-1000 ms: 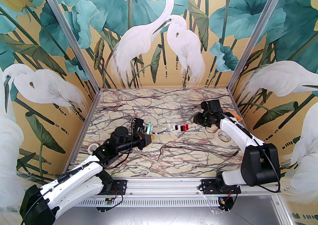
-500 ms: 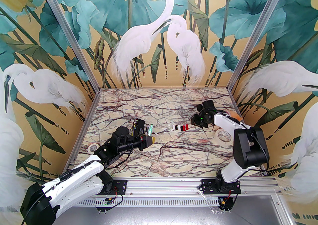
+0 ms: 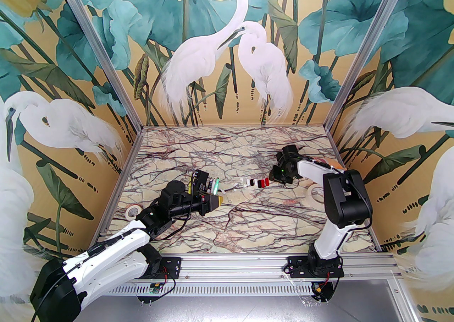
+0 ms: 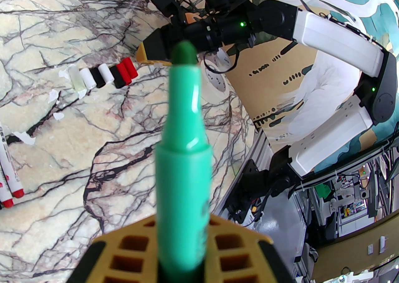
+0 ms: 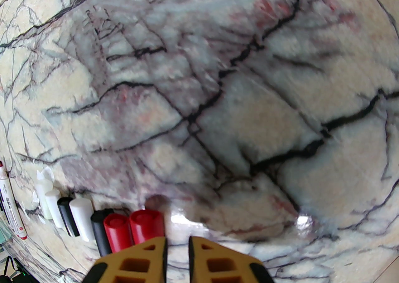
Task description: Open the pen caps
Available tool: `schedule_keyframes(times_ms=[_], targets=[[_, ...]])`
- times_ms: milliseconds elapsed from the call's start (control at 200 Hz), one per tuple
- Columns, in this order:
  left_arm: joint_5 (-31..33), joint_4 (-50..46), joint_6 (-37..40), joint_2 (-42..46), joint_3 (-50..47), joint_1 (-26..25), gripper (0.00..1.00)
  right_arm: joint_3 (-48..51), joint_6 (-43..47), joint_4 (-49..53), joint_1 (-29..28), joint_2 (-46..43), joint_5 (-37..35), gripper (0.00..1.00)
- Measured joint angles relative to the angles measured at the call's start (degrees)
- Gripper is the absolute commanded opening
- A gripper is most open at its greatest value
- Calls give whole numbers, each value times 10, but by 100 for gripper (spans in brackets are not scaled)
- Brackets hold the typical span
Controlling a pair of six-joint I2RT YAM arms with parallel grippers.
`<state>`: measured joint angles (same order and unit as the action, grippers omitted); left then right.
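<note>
So in the last second the right arm has tucked its elbow in and slid the right end effector (image 3: 272, 175) toward 9 o'clock. It now sits just beside the 3 o'clock end of the row of pen caps (image 3: 256, 182), which lie loose mid-surface (image 3: 248, 228). On its wrist cam the yellow fingers (image 5: 149, 256) are basically closed, with only a sliver of gap and nothing in it. The two red caps sit at about 11 o'clock off the tips, and I can't tell if there's contact. The left arm has barely budged: the left end effector (image 3: 216, 200) is clamped on the green marker (image 4: 184, 138), which points toward 12 o'clock with its nib bare, so that one's cap is off. For the task, I'd say this pen is done and the right side is free-handed by the cap pile. The next thing is probably putting the green marker down and fetching another pen. A couple of white pens with red ends (image 4: 11, 196) lie at 9 o'clock in the left wrist view, and I can't tell if those red ends are caps.
</note>
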<state>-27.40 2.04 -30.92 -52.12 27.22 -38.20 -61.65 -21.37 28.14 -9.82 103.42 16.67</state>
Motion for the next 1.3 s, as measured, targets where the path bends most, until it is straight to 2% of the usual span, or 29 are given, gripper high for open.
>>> schedule_keyframes(times_ms=[560, 1305], targets=[[-4, 14, -6, -5, -2, 0, 11, -44, 2, 50, -41, 35, -93, 15], [-9, 16, -8, -13, -2, 0, 11, -71, 2, 77, -52, 53, -124, 22]])
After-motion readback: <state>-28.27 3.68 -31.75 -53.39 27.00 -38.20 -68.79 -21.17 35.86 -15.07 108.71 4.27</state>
